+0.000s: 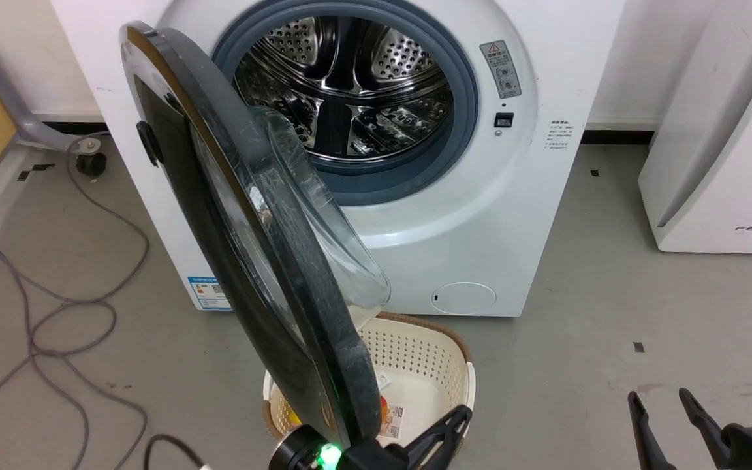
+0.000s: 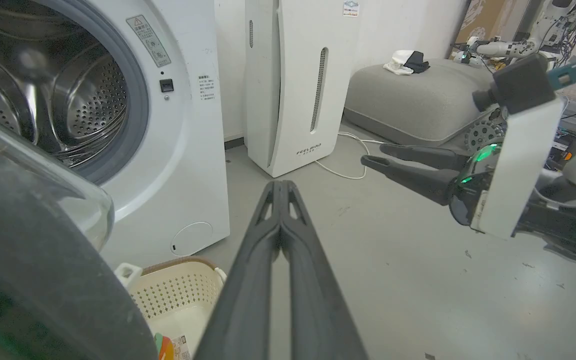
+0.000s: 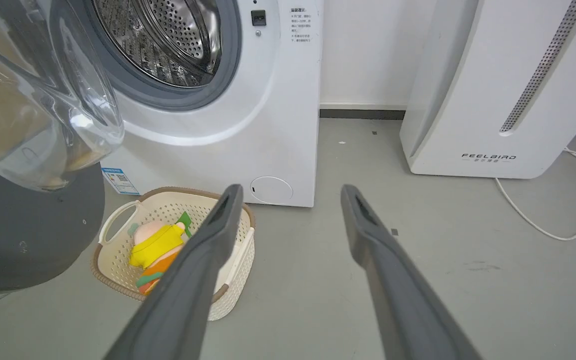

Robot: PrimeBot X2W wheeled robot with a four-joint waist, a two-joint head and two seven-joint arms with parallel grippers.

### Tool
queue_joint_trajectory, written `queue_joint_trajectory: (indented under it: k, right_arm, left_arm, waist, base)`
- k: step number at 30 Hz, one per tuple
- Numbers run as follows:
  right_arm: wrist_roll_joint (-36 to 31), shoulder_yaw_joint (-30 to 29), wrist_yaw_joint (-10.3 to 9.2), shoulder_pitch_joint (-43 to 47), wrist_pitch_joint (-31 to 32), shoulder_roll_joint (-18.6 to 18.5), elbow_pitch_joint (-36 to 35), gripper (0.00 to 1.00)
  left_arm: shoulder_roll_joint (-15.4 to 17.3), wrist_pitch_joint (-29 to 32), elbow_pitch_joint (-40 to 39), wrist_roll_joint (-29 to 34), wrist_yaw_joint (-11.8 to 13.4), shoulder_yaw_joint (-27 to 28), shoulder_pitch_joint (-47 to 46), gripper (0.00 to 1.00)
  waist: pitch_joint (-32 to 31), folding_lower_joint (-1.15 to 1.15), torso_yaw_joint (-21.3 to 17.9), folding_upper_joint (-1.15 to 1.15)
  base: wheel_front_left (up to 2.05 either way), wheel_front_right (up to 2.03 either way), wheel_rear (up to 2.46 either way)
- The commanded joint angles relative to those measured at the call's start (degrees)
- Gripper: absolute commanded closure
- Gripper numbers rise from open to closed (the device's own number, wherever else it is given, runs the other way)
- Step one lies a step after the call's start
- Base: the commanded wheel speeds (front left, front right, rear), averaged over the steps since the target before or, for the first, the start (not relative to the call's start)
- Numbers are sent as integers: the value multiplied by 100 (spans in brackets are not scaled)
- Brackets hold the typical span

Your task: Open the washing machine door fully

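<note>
The washing machine (image 1: 480,215) stands with its porthole uncovered, showing the steel drum (image 1: 343,85) and grey gasket. Its glossy black door (image 1: 265,274) is swung out on left-side hinges, edge-on to me, the clear glass bowl (image 3: 43,100) bulging toward the machine. My left gripper (image 1: 461,418) is shut on nothing, just right of the door's lower rim (image 2: 43,280), and points right. Whether its wrist touches the door I cannot tell. My right gripper (image 1: 660,399) is open low at the right, well clear of the door (image 3: 23,235).
A cream laundry basket (image 1: 415,352) with a yellow plush toy (image 3: 155,250) sits on the floor under the door. A white FEELBIRD appliance (image 1: 728,163) stands at the right. Cables (image 1: 56,313) trail across the floor at the left. A grey cushion (image 2: 418,95) lies further off.
</note>
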Motion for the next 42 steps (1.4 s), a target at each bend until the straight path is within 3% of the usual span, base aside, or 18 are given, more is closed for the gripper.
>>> queue_joint_trajectory:
  k: [1, 13, 21, 35, 42]
  right_arm:
    - [71, 6, 3, 7, -33, 20, 25, 0]
    - [140, 0, 3, -16, -69, 20, 192, 0]
    - [226, 16, 3, -44, -201, 20, 281, 0]
    - [249, 17, 3, -30, -221, 20, 438, 0]
    - [224, 9, 3, -11, -148, 20, 440, 0]
  left_arm:
    - [-58, -27, 108, 1, 43, 38, -144, 100]
    - [-347, -503, 1192, -137, 694, 501, -657, 100]
    - [-314, -653, 1404, -110, 918, 613, -635, 100]
    - [-53, -694, 804, -193, 1216, 754, -14, 100]
    - [119, -645, 266, -238, 1404, 858, 419, 100]
  waist:
    - [8, 0, -6, 0]
    - [54, 0, -145, 0]
    - [63, 0, -92, 0]
    - [17, 0, 115, 0]
    - [-2, 0, 402, 0]
  base:
    - [0, 0, 0]
    - [0, 0, 0]
    - [0, 0, 0]
    - [0, 0, 0]
    - [0, 0, 0]
